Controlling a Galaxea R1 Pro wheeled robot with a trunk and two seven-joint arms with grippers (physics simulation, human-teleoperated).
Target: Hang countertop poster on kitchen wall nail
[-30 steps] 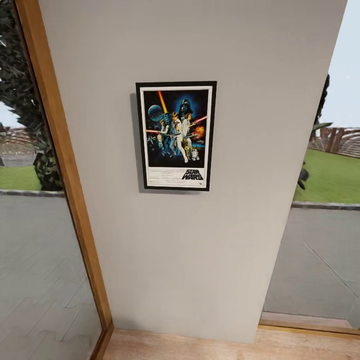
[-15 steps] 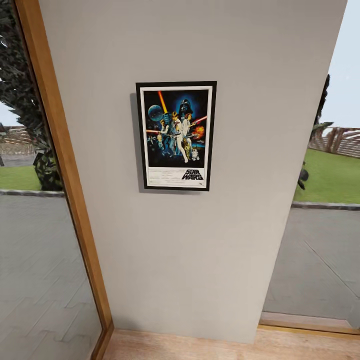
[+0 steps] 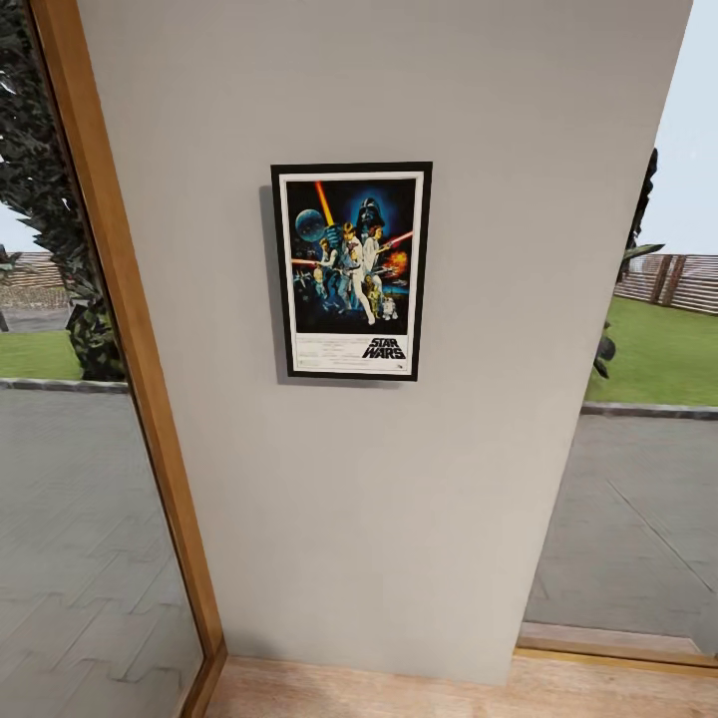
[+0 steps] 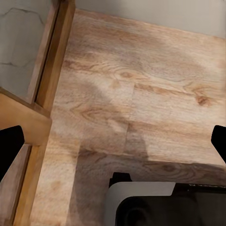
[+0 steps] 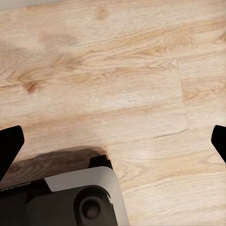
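Left tool [image 4: 113, 141] and right tool [image 5: 113, 141] both spread wide, holding nothing, pointing at the wooden floor [image 5: 141, 70]. Poster [image 3: 351, 270] hangs upright on the grey wall [image 3: 399, 499], well apart from both.

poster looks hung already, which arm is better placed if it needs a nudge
Neither clearly. The black-framed Star Wars poster hangs upright on the pale grey wall. The left gripper and right gripper are both open, empty and aimed at the wooden floor.

poster [image 3: 351, 270]: flat on wall [image 3: 399, 479], upright, centred | window frame [image 3: 130, 339]: left of wall | floor [image 3: 379, 690]: below wall
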